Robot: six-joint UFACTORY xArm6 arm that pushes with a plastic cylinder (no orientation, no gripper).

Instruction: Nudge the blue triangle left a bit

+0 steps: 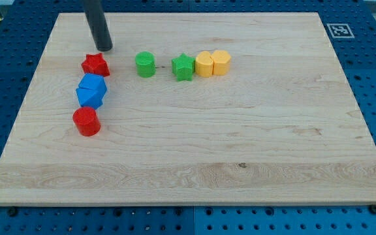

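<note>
My tip point(104, 48) rests on the wooden board point(194, 150) near the view's top left. It sits just above the red star point(95, 64), close to it. Below the red star lie two blue blocks pressed together point(91, 91); I cannot tell which one is the triangle. A red cylinder point(86, 121) sits just below the blue blocks. The tip is above the blue blocks, with the red star between.
To the right of the red star, in a row: a green cylinder point(145, 64), a green star point(183, 66), and two yellow blocks point(213, 63) touching each other. A marker tag point(339, 30) sits off the board's top right corner.
</note>
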